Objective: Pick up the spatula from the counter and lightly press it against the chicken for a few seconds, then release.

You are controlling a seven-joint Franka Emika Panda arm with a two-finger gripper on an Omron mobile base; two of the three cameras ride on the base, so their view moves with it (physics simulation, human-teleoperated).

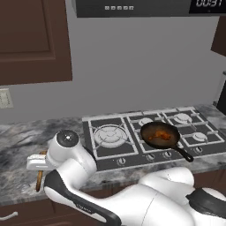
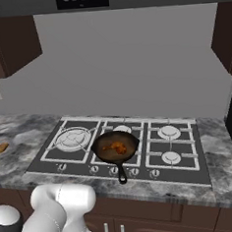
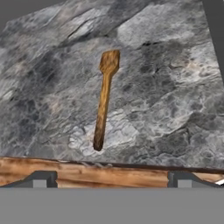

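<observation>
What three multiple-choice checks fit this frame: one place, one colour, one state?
1. Where is the brown wooden spatula? A in a drawer; B on the grey marble counter, left of the dark gas stove; C on a shelf.
2. What colour is the round frying pan? A black; B red; C white.
3. What state is the spatula in? A clamped in the jaws; B lying flat, ungrasped; C leaning upright against the wall.
Answers: 1 B, the right base view shows it on the counter left of the stove. 2 A, its rim and handle are black. 3 B, the hand view shows it on the stone ahead of the gripper, jaws apart.
</observation>
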